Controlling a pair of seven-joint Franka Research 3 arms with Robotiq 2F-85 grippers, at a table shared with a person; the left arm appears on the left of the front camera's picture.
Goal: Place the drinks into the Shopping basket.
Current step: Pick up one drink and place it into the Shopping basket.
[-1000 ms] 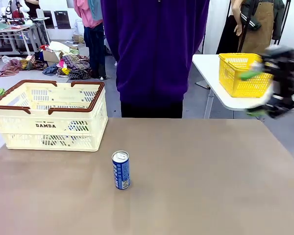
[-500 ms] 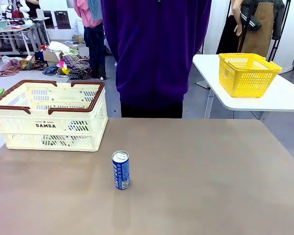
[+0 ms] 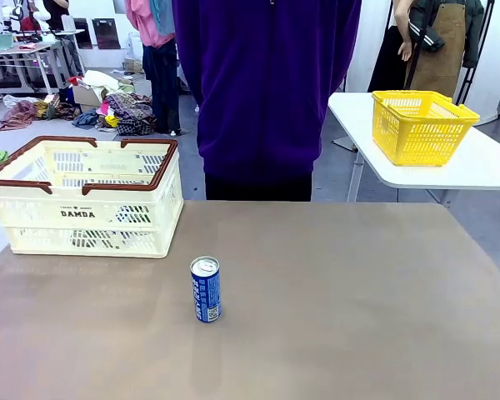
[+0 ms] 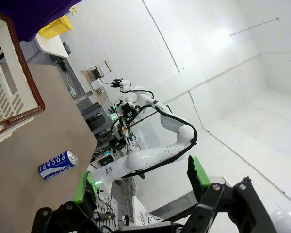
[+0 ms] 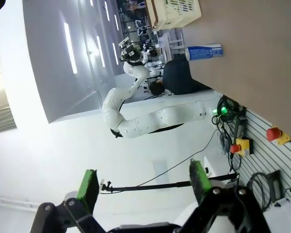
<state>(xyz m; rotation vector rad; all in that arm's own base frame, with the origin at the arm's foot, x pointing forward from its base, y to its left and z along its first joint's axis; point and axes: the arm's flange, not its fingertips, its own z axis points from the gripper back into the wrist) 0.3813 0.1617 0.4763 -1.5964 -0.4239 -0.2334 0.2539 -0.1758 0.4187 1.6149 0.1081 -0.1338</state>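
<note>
A slim blue metal drink can with white lettering (image 3: 205, 289) stands upright on the brown tabletop (image 3: 358, 308), a little left of the middle and nearer the robot's side. The large cream plastic shopping basket with brown rim and handles (image 3: 83, 198), printed "DAMDA", sits at the table's far left; the can is apart from it, in front of its right corner. A person in a purple top (image 3: 267, 92) stands at the far edge. On a white side table beyond, to the right, sits a smaller yellow mesh basket (image 3: 421, 125). In the left wrist view the left gripper (image 4: 140, 182) is raised well away from the table, its green-padded fingers spread wide with nothing between them; the can (image 4: 58, 164) lies far off, with a corner of the basket (image 4: 9, 82) past it. In the right wrist view the right gripper (image 5: 143, 188) likewise has its fingers apart and holds nothing, with the can (image 5: 203, 51) and basket (image 5: 177, 10) both distant.
</note>
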